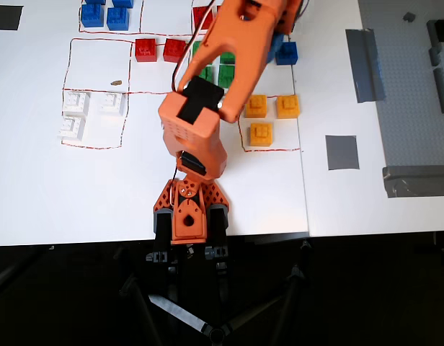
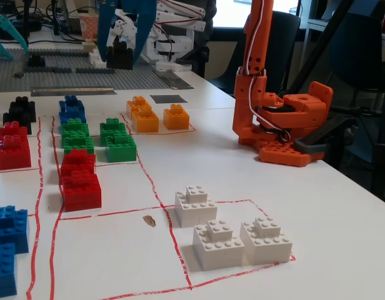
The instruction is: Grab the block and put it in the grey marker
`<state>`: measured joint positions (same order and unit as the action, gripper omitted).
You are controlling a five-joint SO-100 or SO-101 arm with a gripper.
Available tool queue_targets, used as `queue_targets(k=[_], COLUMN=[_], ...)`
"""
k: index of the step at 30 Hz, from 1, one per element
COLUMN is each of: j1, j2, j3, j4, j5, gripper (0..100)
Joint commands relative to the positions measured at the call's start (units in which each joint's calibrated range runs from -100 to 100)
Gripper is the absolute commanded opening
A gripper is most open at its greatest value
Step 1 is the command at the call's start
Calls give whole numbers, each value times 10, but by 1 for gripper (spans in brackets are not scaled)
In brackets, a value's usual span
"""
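Observation:
In the fixed view my blue gripper (image 2: 120, 57) hangs in the air at the upper left, with its jaws shut on the black block (image 2: 119, 53). It holds the block well above the table. The grey marker (image 2: 168, 99) is a small dark-grey square patch on the table, to the right of the gripper and lower in that view. It lies bare and shows in the overhead view (image 1: 342, 152) at the right. In the overhead view the orange arm (image 1: 207, 108) reaches toward the top edge and hides the gripper and the block.
Orange blocks (image 1: 260, 133) lie just left of the marker in the overhead view. Green (image 2: 117, 140), red (image 2: 80, 181), white (image 2: 211, 240), blue (image 2: 72, 109) and more black blocks (image 2: 20, 109) sit in red-outlined fields. A grey baseplate (image 2: 86, 78) lies beyond.

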<state>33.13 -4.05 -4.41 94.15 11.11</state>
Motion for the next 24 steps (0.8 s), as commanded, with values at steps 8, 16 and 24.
queue_targets(k=[8, 16, 24], j1=[242, 373, 437], j2=[21, 113, 209], j3=[-28, -84, -175], j4=[-51, -98, -143], j5=[97, 157, 190], gripper=[0, 0, 0])
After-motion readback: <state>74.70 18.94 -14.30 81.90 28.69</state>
